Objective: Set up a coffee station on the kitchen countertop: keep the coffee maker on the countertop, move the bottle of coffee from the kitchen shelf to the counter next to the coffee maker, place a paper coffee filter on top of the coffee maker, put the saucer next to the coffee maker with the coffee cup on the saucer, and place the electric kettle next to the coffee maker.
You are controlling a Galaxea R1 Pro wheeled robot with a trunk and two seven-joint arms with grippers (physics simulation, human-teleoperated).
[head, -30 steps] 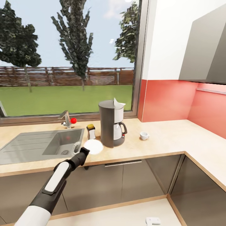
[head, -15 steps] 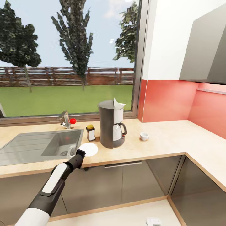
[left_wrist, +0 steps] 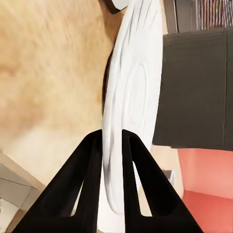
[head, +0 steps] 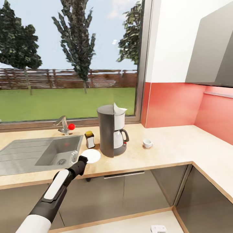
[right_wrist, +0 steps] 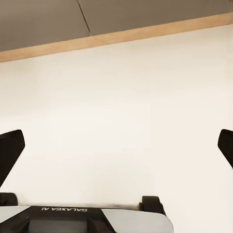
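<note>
The dark grey coffee maker (head: 111, 131) stands on the kitchen countertop (head: 168, 152) with the white paper coffee filter (head: 119, 110) on its top. To its left stands the bottle of coffee (head: 89, 139). My left gripper (head: 82, 159) is shut on the rim of the white saucer (head: 92, 155), which lies flat, low over the counter in front of the bottle. The left wrist view shows the fingers (left_wrist: 90, 179) pinching the saucer (left_wrist: 133, 97) beside the coffee maker (left_wrist: 194, 92). The coffee cup (head: 147, 143) sits to the maker's right. My right gripper (right_wrist: 119, 145) is open. The electric kettle is out of view.
An inset steel sink (head: 42, 155) with a faucet (head: 63, 124) and a red knob (head: 71, 126) lies left of the saucer. A window runs behind the counter, which turns a corner at the right under a red backsplash (head: 174, 103). The right wrist camera faces the pale floor (right_wrist: 121, 97).
My left gripper has drawn the saucer a little back and left, away from the coffee maker toward the counter's front edge. The whole head view has also shifted slightly.
</note>
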